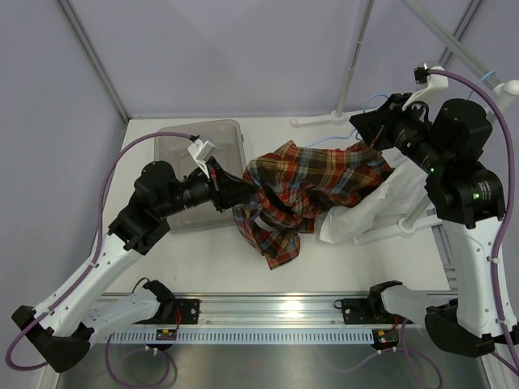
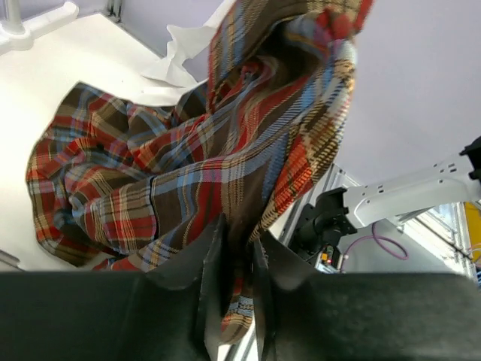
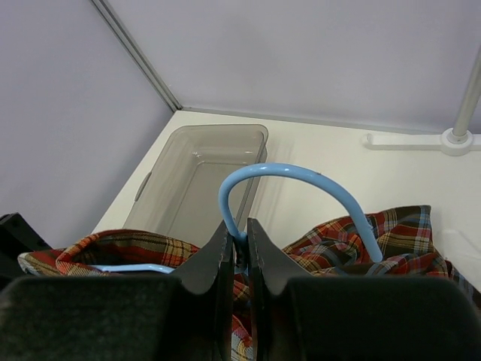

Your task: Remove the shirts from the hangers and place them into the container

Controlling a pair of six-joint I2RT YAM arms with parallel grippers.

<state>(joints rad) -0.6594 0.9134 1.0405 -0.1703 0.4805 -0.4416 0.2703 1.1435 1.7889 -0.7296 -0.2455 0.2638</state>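
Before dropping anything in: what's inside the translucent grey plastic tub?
Nothing shows on the visible floor of the translucent grey plastic tub; its near end is hidden behind the red plaid fabric shirt.

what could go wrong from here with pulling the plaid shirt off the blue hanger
1. The left gripper pinches only a thin fold of the red-and-blue plaid fabric shirt; under tension the fold might slip out.
2. The thin light-blue wire hanger, pinched at its hook by the right gripper, runs inside the collar, so it may snag rather than slide free.
3. The plain white fabric shirt lies against the plaid one and could get dragged along.
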